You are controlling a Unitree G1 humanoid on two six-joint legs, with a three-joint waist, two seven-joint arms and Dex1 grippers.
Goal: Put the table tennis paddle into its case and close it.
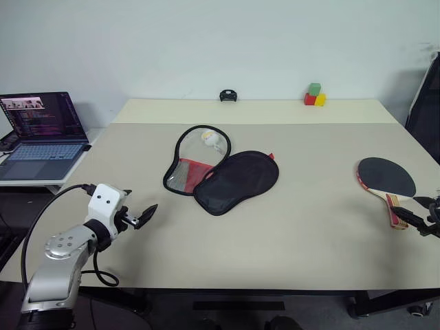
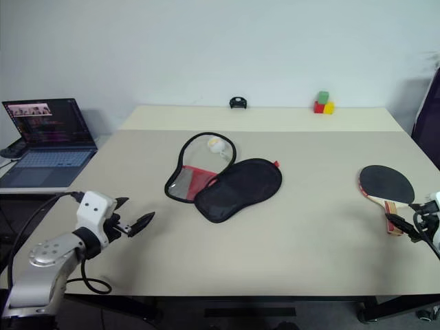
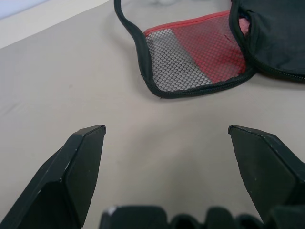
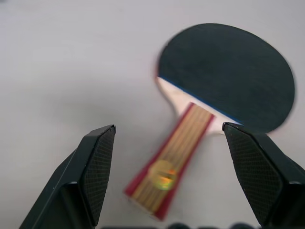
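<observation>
The table tennis paddle [image 1: 386, 177] lies flat at the table's right side, black face up, its striped wooden handle [image 4: 167, 167] pointing toward the near edge. My right gripper [image 4: 169, 126] hovers open just behind the handle, one finger on each side of it, touching nothing. The case [image 1: 237, 180] lies unzipped in the middle of the table. Its black half is folded over beside the half with the red lining and mesh pocket [image 3: 190, 62]. A small white ball [image 1: 210, 137] rests in that half. My left gripper [image 3: 167, 130] is open and empty near the front left, pointing at the case's mesh end.
An open laptop [image 1: 41, 134] sits on a side desk to the left. Coloured blocks [image 1: 314, 96] and a small black object [image 1: 228, 95] stand at the table's far edge. A dark chair [image 1: 426, 103] is at the far right. Bare tabletop [image 1: 309, 227] stretches between case and paddle.
</observation>
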